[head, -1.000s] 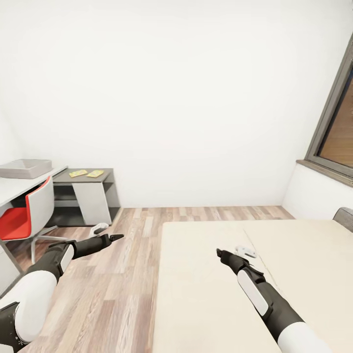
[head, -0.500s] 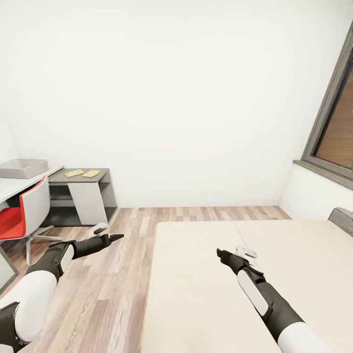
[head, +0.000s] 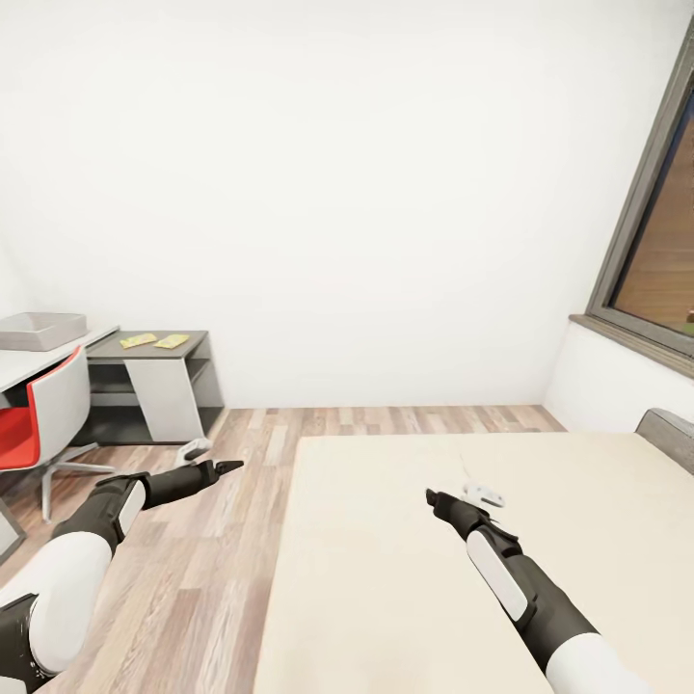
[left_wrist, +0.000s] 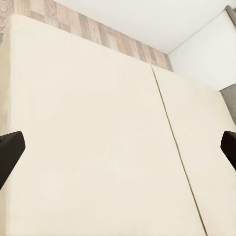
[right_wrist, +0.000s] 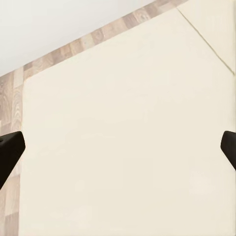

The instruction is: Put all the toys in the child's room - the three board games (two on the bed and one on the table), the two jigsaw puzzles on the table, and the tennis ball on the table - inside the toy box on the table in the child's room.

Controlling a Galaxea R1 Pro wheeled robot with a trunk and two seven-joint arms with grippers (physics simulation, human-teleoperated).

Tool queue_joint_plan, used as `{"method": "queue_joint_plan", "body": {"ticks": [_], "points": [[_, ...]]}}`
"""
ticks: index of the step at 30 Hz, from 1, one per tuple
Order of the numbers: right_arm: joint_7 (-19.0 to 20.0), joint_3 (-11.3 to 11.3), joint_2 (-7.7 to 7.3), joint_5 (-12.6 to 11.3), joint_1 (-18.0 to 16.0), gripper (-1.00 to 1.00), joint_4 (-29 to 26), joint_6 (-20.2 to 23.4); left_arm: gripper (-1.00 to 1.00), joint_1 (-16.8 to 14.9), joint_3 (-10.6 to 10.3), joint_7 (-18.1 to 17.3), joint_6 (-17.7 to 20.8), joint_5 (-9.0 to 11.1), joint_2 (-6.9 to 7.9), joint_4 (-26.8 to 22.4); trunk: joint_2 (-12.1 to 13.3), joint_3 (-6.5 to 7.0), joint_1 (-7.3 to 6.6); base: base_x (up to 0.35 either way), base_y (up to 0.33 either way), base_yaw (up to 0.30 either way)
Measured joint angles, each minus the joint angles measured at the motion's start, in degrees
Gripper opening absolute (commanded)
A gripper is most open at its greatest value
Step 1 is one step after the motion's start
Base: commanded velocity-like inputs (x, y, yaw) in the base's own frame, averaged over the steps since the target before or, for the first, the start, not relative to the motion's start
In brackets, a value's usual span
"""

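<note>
Both the left gripper (left_wrist: pixel 118 147) and the right gripper (right_wrist: pixel 118 147) are held spread wide and empty above the bed (head: pixel 386 578).

bright even light, faint shadows, sharp render, wide-angle stretch at edges

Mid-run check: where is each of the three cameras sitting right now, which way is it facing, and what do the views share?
Head view: high on the robot, facing the white wall over the beige mattress bed; left gripper, right gripper and both forearms show.
Left wrist view: looks along the dark fingertips at the mattress seam.
Right wrist view: looks along its fingertips at mattress and wood plank floor.
Shared: the bed.
</note>
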Motion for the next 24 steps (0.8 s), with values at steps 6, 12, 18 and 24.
{"method": "queue_joint_plan", "body": {"ticks": [6,12,18,24], "points": [[0.0,0.0,0.00,0.0,0.0,1.00,0.0,0.0,1.00,0.0,0.0,0.0,0.0,0.0,-0.04,0.0,0.0,0.00,0.00,0.000,-0.160,0.000],[0.0,0.0,0.00,0.0,0.0,1.00,0.0,0.0,1.00,0.0,0.0,-0.1,0.0,0.0,0.00,0.0,0.0,0.00,0.00,0.000,-0.135,0.000],[0.0,0.0,0.01,0.0,0.0,1.00,0.0,0.0,1.00,0.0,0.0,-0.2,-0.1,0.0,0.02,0.0,0.0,0.00,0.00,0.000,-0.038,0.000],[0.0,0.0,0.01,0.0,0.0,1.00,0.1,0.0,1.00,0.0,0.0,-0.2,-0.1,0.0,0.02,0.0,0.0,0.00,0.00,0.000,-0.007,0.000]]}}
